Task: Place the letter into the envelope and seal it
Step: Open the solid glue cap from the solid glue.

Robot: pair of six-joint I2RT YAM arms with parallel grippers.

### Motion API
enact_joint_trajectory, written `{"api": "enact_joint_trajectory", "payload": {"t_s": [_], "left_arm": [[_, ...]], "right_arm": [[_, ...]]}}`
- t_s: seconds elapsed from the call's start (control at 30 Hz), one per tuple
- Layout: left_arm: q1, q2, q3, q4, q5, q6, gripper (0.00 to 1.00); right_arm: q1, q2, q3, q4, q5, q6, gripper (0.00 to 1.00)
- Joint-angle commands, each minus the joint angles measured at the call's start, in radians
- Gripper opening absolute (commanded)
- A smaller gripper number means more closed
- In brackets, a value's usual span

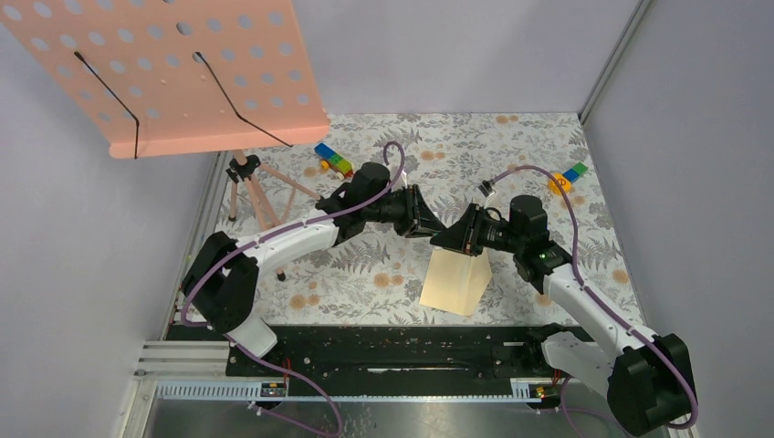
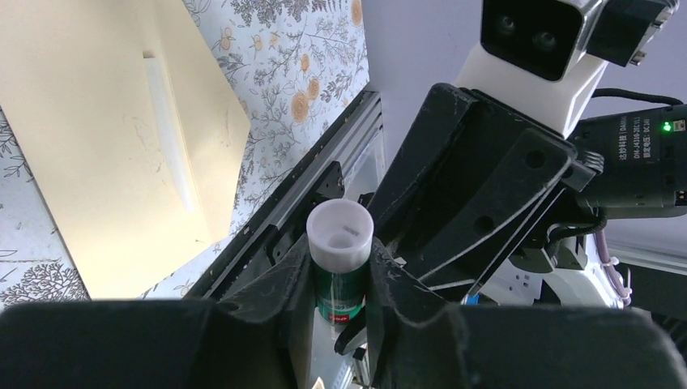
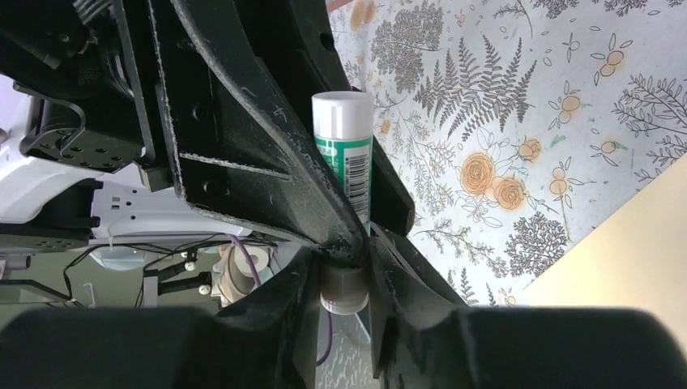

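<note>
- music stand (image 1: 183,73): pink perforated board on a tripod, far left corner of the tabletop (image 1: 365,274).
- left toy blocks (image 1: 334,161): coloured row at the far edge, behind the left arm.
- left pincer (image 2: 340,275): reaches toward centre and is clamped narrow on the green body of the glue stick (image 2: 340,235). The stick's white end pokes out past the fingers.
- glue stick: held up off the tabletop between the two pincers, which meet tip to tip at mid-table.
- envelope (image 1: 454,283): pale cream paper, flap open, with the white letter showing inside. It lies on the floral tabletop near the front rail, just below where the pincers meet.
- right pincer (image 3: 344,267): comes in from the right, fingers closed narrow on the stick's dull brownish end, opposite the white cap.
- right toy blocks (image 1: 568,177): small coloured cluster, far right of the tabletop, well apart from the envelope.
</note>
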Motion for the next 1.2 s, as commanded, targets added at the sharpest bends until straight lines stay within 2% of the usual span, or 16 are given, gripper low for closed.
{"api": "enact_joint_trajectory", "payload": {"t_s": [0.0, 0.03, 0.07, 0.13, 0.27, 0.5, 0.77, 1.03, 1.1, 1.17], "left_arm": [[0.012, -0.068, 0.025, 0.032, -0.020, 0.010, 0.00], [0.014, -0.079, 0.028, 0.019, -0.036, 0.022, 0.00], [0.016, -0.085, 0.038, 0.003, -0.048, 0.038, 0.00], [0.022, -0.092, 0.064, -0.023, -0.056, 0.057, 0.00], [0.021, -0.106, 0.087, -0.020, -0.064, 0.048, 0.00], [0.022, -0.106, 0.085, 0.003, -0.059, 0.027, 0.00], [0.021, -0.112, 0.074, 0.029, -0.047, 0.009, 0.00], [0.022, -0.116, 0.070, 0.042, -0.044, 0.000, 0.00], [0.022, -0.113, 0.066, 0.046, -0.041, -0.004, 0.00], [0.022, -0.113, 0.064, 0.048, -0.040, -0.006, 0.00]], "right_arm": [[-0.010, -0.011, 0.053, -0.066, -0.023, -0.039, 0.45], [-0.016, -0.022, 0.061, -0.086, -0.022, -0.040, 0.54], [-0.022, -0.039, 0.065, -0.093, -0.019, -0.036, 0.59], [-0.030, -0.068, 0.063, -0.091, -0.018, -0.020, 0.61], [-0.031, -0.072, 0.056, -0.025, -0.083, 0.045, 0.62], [-0.031, -0.053, 0.009, 0.199, -0.149, 0.195, 0.62], [-0.031, 0.002, 0.021, 0.308, -0.184, 0.258, 0.58], [-0.032, 0.022, 0.006, 0.332, -0.181, 0.262, 0.39], [-0.031, 0.028, 0.001, 0.343, -0.182, 0.268, 0.27], [-0.031, 0.033, -0.003, 0.346, -0.181, 0.270, 0.11]]}}
